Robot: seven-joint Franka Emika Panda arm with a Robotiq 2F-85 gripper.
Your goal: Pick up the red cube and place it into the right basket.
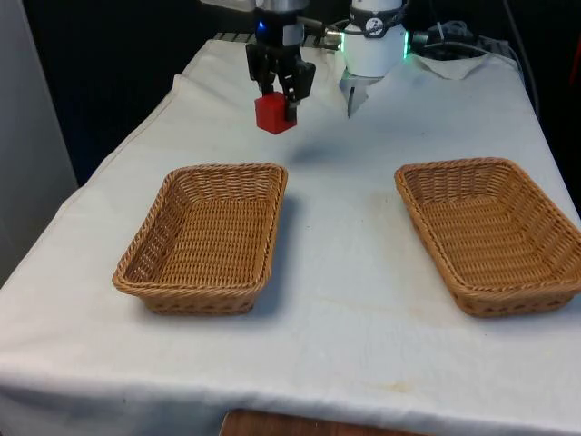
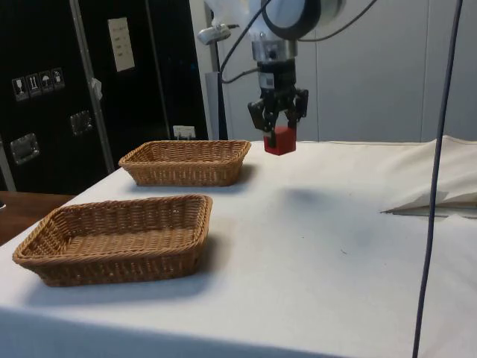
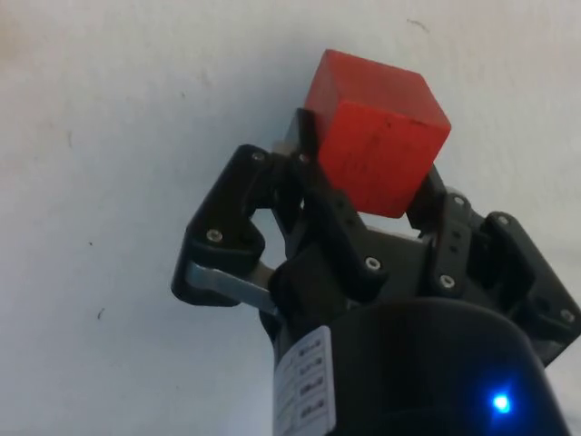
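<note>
The gripper (image 1: 280, 98) is clamped on the red cube (image 1: 272, 113), holding it in the air above the bench (image 1: 345, 263) near its far edge. Both baskets (image 1: 207, 238) (image 1: 490, 232) sit nearer the front edge.

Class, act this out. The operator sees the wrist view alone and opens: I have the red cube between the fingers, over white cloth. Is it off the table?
Observer: Yes. The red cube hangs clear of the cloth, held in the gripper.
Operator: Is it over a basket?
Observer: No. It hangs beyond the basket at the front view's left; the basket at the front view's right is farther off.
</note>
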